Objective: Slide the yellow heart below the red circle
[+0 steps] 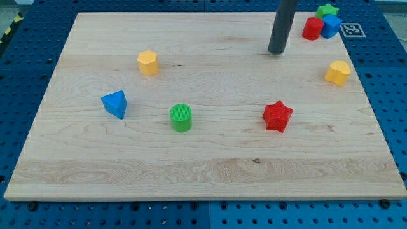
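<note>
The yellow heart (338,73) lies near the board's right edge. The red circle (312,28) sits above it and slightly to the left, at the view's top right, touching a blue cube (331,26). My tip (276,52) rests on the board to the left of the red circle and up and left of the yellow heart, touching no block.
A green star (327,10) sits just above the blue cube. A red star (277,116) lies right of centre, a green circle (181,117) left of centre, a blue triangle (115,104) and a yellow hexagon (147,63) at left. The wooden board (210,181) lies on a blue pegboard.
</note>
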`<move>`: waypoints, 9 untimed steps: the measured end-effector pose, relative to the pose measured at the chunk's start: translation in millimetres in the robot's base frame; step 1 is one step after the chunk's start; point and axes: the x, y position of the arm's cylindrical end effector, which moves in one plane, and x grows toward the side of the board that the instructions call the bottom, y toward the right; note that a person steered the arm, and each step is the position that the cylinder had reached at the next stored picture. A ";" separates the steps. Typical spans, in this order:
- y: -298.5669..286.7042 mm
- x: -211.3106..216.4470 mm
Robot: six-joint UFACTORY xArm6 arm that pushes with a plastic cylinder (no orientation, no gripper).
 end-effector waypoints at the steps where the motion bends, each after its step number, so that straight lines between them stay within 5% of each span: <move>1: 11.3 57.6; 3: 87.6 109.1; 9: 109.0 29.3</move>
